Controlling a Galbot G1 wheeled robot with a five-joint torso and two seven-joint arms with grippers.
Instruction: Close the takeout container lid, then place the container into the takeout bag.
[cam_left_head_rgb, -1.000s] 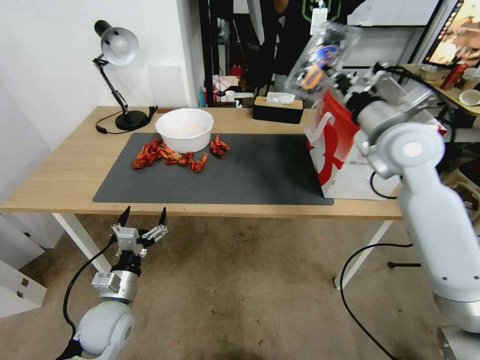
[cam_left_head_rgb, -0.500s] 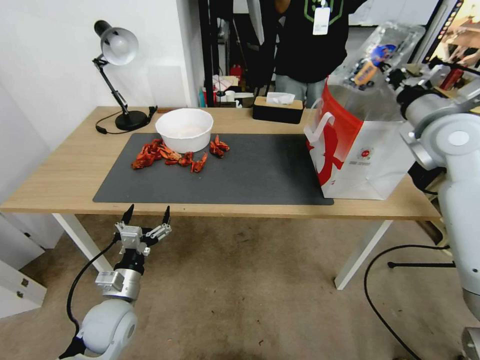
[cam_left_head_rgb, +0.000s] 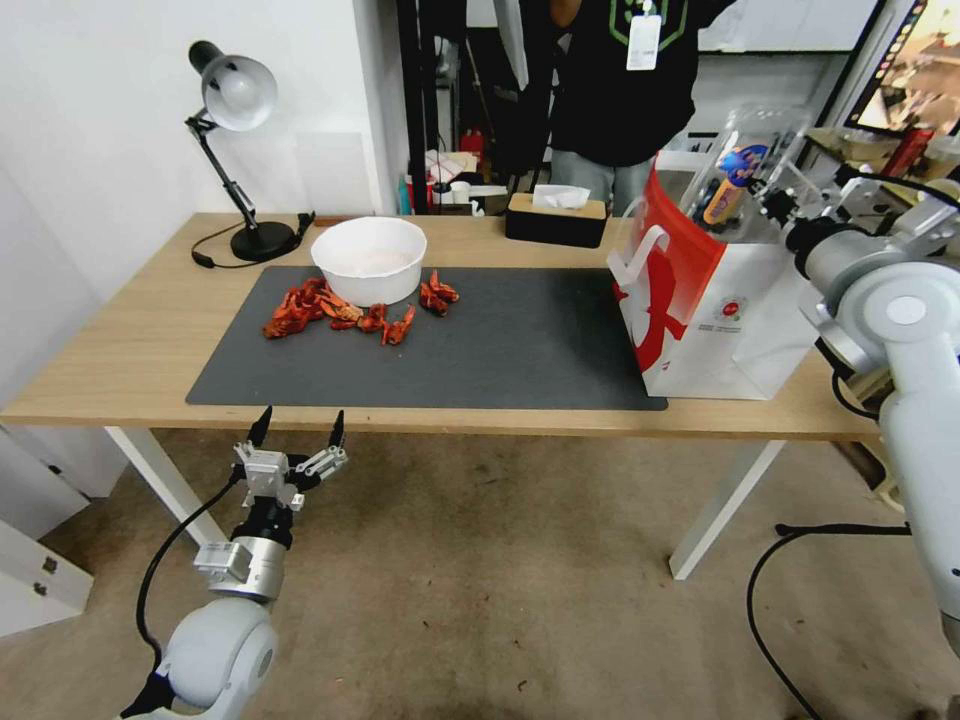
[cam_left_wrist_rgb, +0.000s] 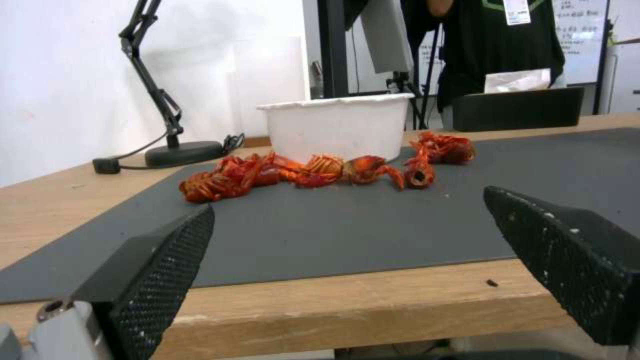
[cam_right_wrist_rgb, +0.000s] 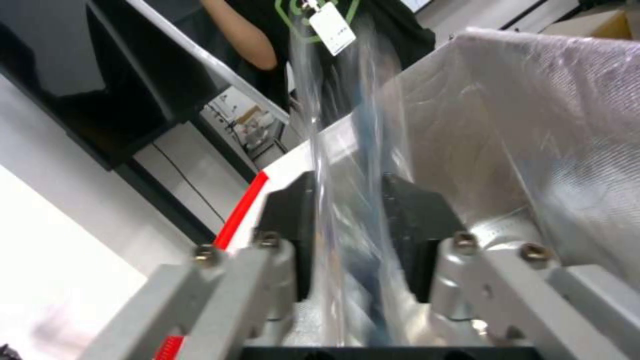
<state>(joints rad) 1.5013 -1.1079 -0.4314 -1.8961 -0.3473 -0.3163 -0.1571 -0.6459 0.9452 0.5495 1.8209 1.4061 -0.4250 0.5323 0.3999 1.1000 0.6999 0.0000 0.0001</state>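
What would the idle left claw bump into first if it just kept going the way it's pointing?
Probably the red crayfish or the white bowl behind them: the left gripper hangs open just before and above the table's front edge, aimed across the top. Depth is uncertain.

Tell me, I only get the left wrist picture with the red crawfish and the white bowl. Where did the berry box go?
Observer: The right gripper is opening its fingers around the takeout container, above the open top of the takeout bag.
Operator: Is the box inside the bag yet?
Observer: Not fully. In the head view its upper part stands above the bag's rim, tilted on end.
Operator: Where is the bag?
Observer: On the table's right end, at the edge of the dark mat.
Operator: And my arm?
Observer: The left gripper hangs open just before and above the table's front edge.
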